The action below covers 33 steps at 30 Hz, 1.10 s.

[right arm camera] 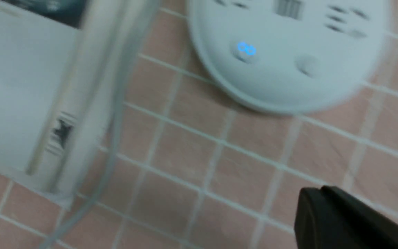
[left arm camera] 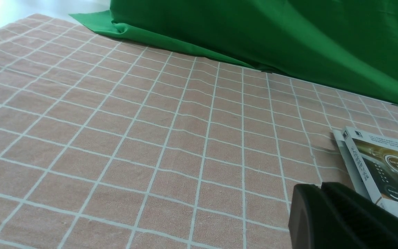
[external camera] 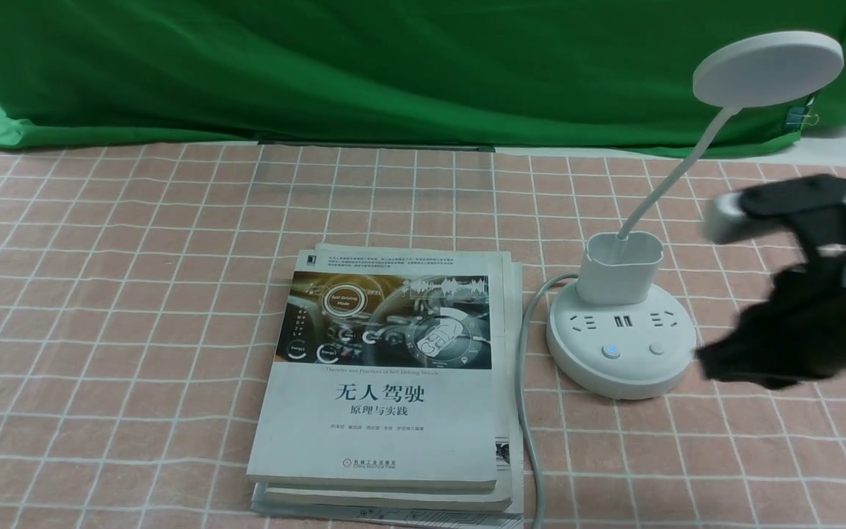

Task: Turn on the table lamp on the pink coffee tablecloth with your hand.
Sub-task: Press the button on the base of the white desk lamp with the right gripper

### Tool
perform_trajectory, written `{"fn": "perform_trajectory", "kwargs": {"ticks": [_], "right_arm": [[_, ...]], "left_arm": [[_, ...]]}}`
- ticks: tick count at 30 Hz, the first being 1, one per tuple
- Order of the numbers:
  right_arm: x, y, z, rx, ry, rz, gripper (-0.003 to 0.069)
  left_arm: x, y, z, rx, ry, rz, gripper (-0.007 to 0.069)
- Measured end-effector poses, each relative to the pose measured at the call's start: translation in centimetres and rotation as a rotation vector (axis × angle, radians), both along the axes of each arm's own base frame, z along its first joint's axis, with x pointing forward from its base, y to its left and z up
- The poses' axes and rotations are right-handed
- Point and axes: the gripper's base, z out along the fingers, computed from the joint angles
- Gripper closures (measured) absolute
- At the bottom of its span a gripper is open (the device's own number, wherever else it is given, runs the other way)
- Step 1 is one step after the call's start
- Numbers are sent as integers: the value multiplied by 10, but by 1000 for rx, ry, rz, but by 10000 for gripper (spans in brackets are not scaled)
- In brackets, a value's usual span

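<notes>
The white table lamp (external camera: pixel 620 345) stands at the right on the pink coffee tablecloth (external camera: pixel 136 257), its disc head (external camera: pixel 767 67) raised on a curved neck. On its round base are a blue-lit button (external camera: pixel 611 350) and a plain button (external camera: pixel 657 349). My right hand (external camera: pixel 797 323) shows as a black blur just right of the base. The right gripper (right arm camera: pixel 320 189) is shut and empty. It hovers above the cloth, short of the base (right arm camera: pixel 288 55) and apart from it. My left gripper (left arm camera: pixel 320 186) is shut and holds nothing, well above the tablecloth (left arm camera: pixel 133 138), off to the left of the books.
Three stacked books (external camera: pixel 386 367) lie left of the lamp. The lamp's grey cable (external camera: pixel 526 382) runs along their right edge toward the front. A green cloth (external camera: pixel 393 66) hangs across the back.
</notes>
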Motion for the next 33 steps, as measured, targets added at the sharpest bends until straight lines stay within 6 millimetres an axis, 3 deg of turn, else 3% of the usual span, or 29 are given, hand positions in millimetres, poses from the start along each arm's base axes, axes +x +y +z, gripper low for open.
{"fn": "perform_trajectory", "kwargs": {"ticks": [9,15,25,33], "right_arm": [[42,16,-43,-23,36,-2,627],[59,22,-56,-23,31,-6,627],[73,25,-53,-21,6,-5,626],[77,9,-53,-38,35,-42,626]], "left_arm": [[0,0,0,0,0,0,606],[0,0,0,-1,0,0,606],[0,0,0,-1,0,0,606],[0,0,0,-1,0,0,606]]}}
